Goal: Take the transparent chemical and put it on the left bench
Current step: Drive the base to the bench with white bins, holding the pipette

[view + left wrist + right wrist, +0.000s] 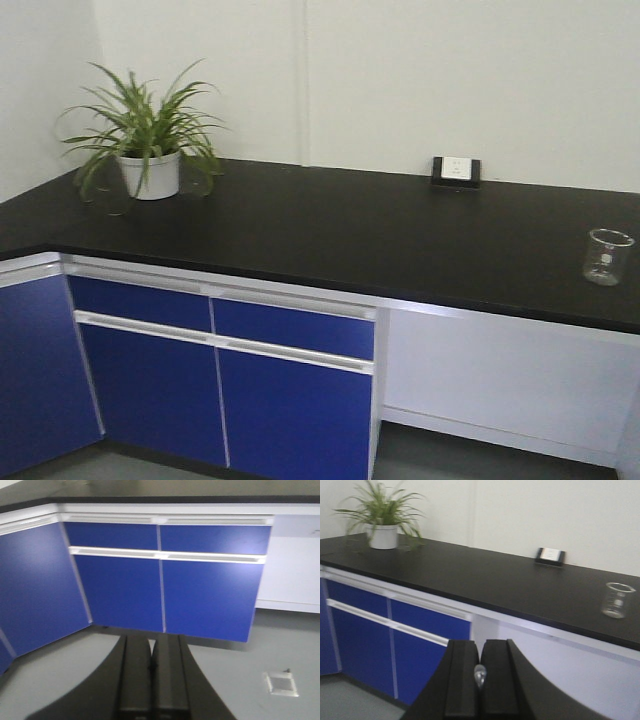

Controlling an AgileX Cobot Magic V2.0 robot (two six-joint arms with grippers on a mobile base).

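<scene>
The transparent chemical is a clear glass beaker (608, 256) standing upright on the black bench top (380, 230) at the far right; the right wrist view also shows the beaker (618, 600). My right gripper (480, 648) hangs shut below the bench edge, well to the left of the beaker, with a small shiny bit between its pads. Low in front of the blue cabinets (165, 590), my left gripper (154, 643) is shut and holds nothing. Neither gripper shows in the front view. The left bench (30, 215) runs off at the left corner.
A potted plant (148, 150) in a white pot stands at the back left of the bench. A wall socket box (456, 171) sits at the back middle. Blue cabinet doors (220, 380) fill the space under the left part of the bench. A floor drain (281, 683) lies on the grey floor.
</scene>
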